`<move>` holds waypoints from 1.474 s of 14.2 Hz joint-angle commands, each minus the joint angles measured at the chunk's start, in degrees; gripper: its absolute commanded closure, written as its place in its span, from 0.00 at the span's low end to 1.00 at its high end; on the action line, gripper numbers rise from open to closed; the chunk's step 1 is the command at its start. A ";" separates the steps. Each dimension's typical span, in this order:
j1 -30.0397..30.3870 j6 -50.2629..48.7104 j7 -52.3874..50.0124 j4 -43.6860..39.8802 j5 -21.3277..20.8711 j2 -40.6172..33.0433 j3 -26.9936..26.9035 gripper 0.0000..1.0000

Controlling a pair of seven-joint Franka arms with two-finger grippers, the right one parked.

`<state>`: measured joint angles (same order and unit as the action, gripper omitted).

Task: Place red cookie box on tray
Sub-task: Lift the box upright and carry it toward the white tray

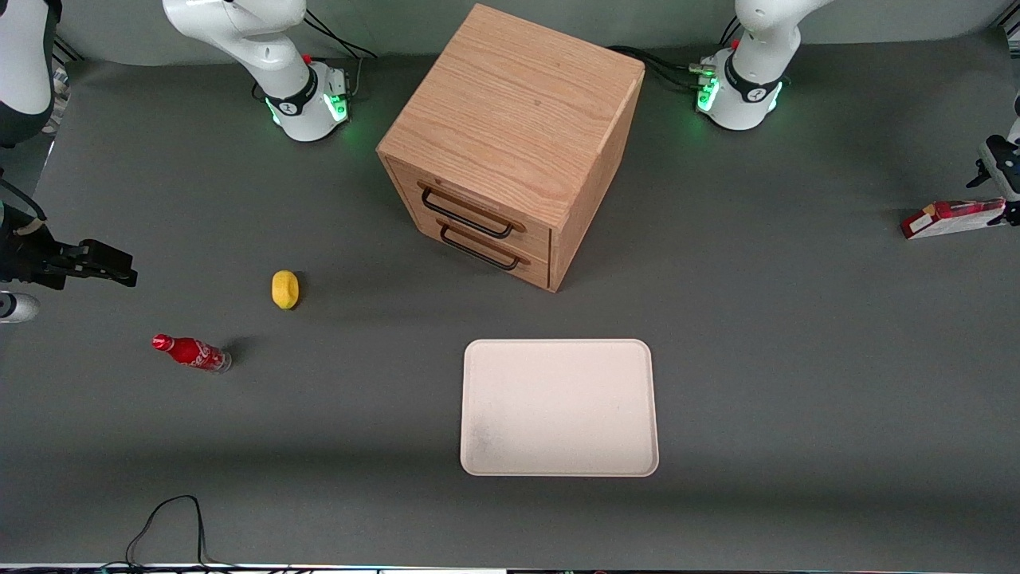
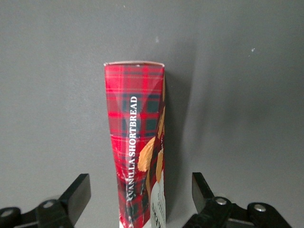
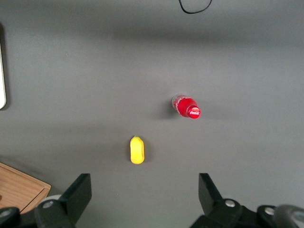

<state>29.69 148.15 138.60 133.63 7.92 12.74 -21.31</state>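
- Front view: the left gripper [image 1: 1006, 209] sits at the working arm's end of the table, at the very edge of the picture, right over one end of the red cookie box [image 1: 952, 218]. The box lies flat on the dark grey table [image 1: 797, 319], its white label end pointing away from the gripper toward the middle of the table. The tray [image 1: 559, 407] lies well apart from the gripper, toward the parked arm's end and nearer to the front camera than the box, with nothing on it. A wooden drawer cabinet [image 1: 514, 143] stands between the two arm bases, farther from the front camera than the tray, with both drawers shut. A yellow lemon-like fruit [image 1: 284, 288] and a small red soda bottle [image 1: 191, 352] (it lies on its side) are farthest from the gripper, toward the parked arm's end.
- Left wrist view: the gripper [image 2: 141, 194] is spread wide, one black finger [image 2: 76, 192] on each side of the red cookie box [image 2: 135, 142], and neither finger touches the cardboard. The tartan box runs lengthwise straight away from the gripper, printed "VANILLA SHORTBREAD", with cookie pictures along one edge.
- Right wrist view: the lemon-like fruit [image 3: 137, 150] and the soda bottle [image 3: 186, 106] lie near each other on the table, with a corner of the cabinet [image 3: 21, 190] and a sliver of the tray's rim [image 3: 2, 71] at the edges.
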 commanded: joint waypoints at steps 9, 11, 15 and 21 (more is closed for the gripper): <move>-0.95 0.74 -4.89 -2.67 1.40 1.50 1.18 1.00; -1.91 -3.71 -9.91 -4.33 1.40 0.53 2.41 1.00; -4.03 -19.18 -26.67 -14.51 -3.59 -0.09 7.32 1.00; -6.49 -46.00 -65.15 -34.03 -9.59 -0.79 21.36 1.00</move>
<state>23.90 107.98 85.14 105.12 -0.27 11.78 -4.37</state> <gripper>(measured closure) 0.969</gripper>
